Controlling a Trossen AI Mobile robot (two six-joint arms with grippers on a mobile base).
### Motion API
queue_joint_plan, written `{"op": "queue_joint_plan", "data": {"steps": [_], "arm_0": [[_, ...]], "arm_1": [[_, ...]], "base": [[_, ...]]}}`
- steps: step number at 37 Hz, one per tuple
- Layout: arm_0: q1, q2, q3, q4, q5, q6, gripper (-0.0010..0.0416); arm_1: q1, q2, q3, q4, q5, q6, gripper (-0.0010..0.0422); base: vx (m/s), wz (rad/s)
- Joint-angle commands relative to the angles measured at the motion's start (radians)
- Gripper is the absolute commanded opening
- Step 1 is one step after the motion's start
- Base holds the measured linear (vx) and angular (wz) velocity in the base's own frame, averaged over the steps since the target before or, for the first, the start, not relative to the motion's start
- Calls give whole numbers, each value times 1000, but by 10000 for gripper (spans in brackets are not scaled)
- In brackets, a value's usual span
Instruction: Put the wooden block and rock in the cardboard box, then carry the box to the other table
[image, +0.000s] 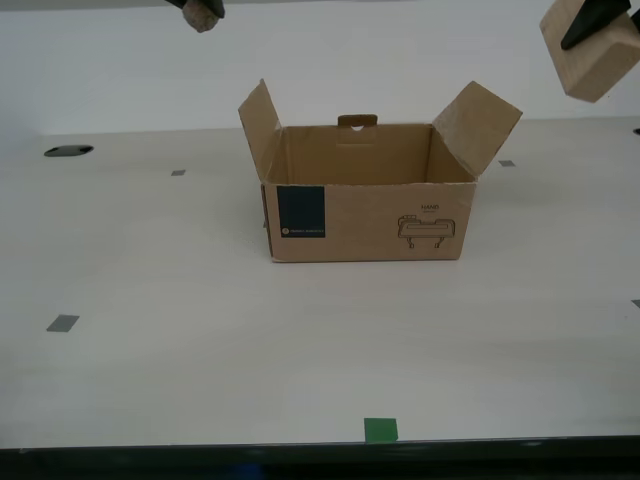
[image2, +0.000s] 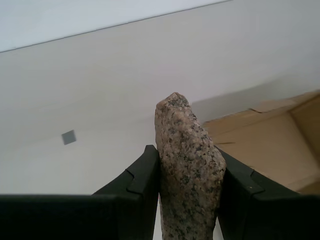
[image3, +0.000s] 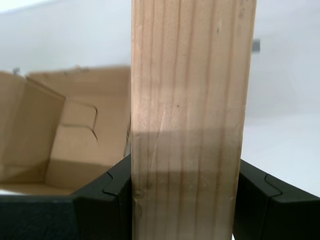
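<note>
Holding both loads high and off to either side, you keep the open box (image: 368, 208) on the desk (image: 200, 340) unobstructed: my first gripper (image3: 182, 192) has its fingers clamped on the block (image3: 192, 110), my second gripper (image2: 189, 187) on the rock (image2: 187, 175).

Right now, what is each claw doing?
First claw: closed on the wooden block.
Second claw: closed on the rock.

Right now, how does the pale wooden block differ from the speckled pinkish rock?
The pale wooden block is flat-sided with straight grain; the speckled pinkish rock is lumpy and rough. The block looks larger. Both are clamped: block in my first gripper, rock in my second gripper.
</note>
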Motion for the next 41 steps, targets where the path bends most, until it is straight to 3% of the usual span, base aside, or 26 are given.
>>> {"op": "queue_joint_plan", "data": {"steps": [1, 3, 11, 15, 22, 31, 36, 41], "arm_0": [[0, 0, 59, -11, -7, 2, -1], [1, 0, 86, -11, -18, 1, -1], [4, 0, 171, -10, -139, 2, -1], [8, 0, 198, -5, -140, -3, -1], [15, 2, 193, 41, -182, -6, -1], [71, 2, 112, 108, -191, -2, -1], [124, 2, 58, 204, -191, 3, -1], [176, 3, 11, 316, -190, 6, -1]], "arm_1": [[-38, -1, 2, 8, 2, 0, 0], [-59, -1, 2, 14, 2, 0, 0], [-134, -1, 2, 64, 6, 12, 0], [-164, -1, 2, 98, 37, 23, 0], [-211, -1, 0, 179, 38, 46, 0], [-233, -1, -30, 231, 38, 48, 0], [-234, -1, -84, 272, 41, 48, 0], [-235, -1, -180, 412, 106, 47, 0]], "base": [[0, 0], [0, 0], [0, 0], [0, 0], [0, 0], [0, 0], [0, 0], [0, 0]]}}
